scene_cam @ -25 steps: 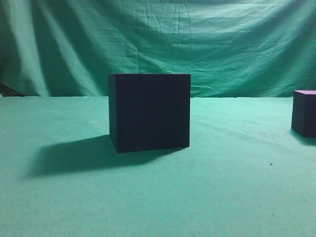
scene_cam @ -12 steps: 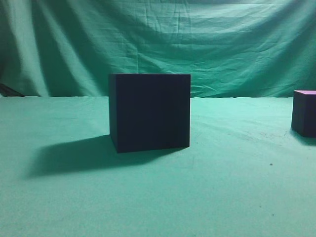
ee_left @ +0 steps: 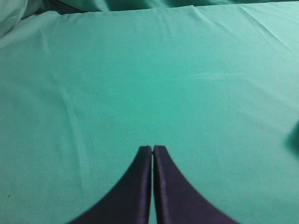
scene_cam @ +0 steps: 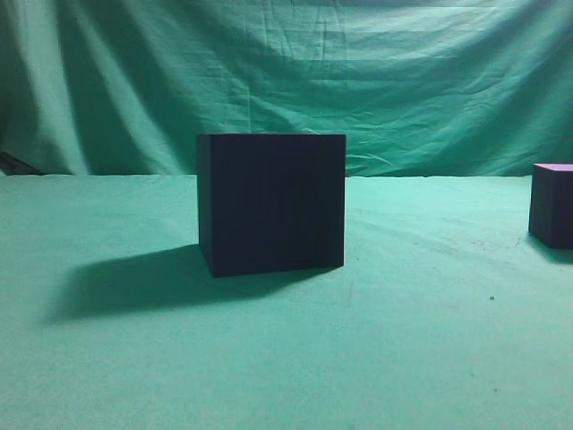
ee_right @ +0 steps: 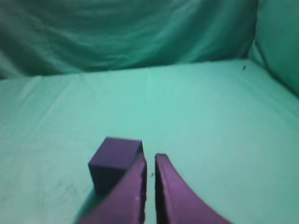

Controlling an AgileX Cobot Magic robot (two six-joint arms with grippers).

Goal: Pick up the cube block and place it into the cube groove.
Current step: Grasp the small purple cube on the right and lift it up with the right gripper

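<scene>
The cube groove [scene_cam: 271, 202], a large near-black box, stands mid-table in the exterior view; its recess does not show. The small purple cube block [scene_cam: 551, 204] sits at the right edge of that view. In the right wrist view the cube block [ee_right: 113, 161] lies just left of and beyond my right gripper [ee_right: 149, 158], whose fingers are nearly together and hold nothing. My left gripper [ee_left: 153, 148] is shut and empty above bare green cloth. Neither gripper shows in the exterior view.
Green cloth [scene_cam: 403, 340] covers the table and hangs as a backdrop [scene_cam: 286, 72] behind it. The box casts a shadow [scene_cam: 125, 282] to its left. A raised cloth fold [ee_right: 275, 37] stands at the right of the right wrist view.
</scene>
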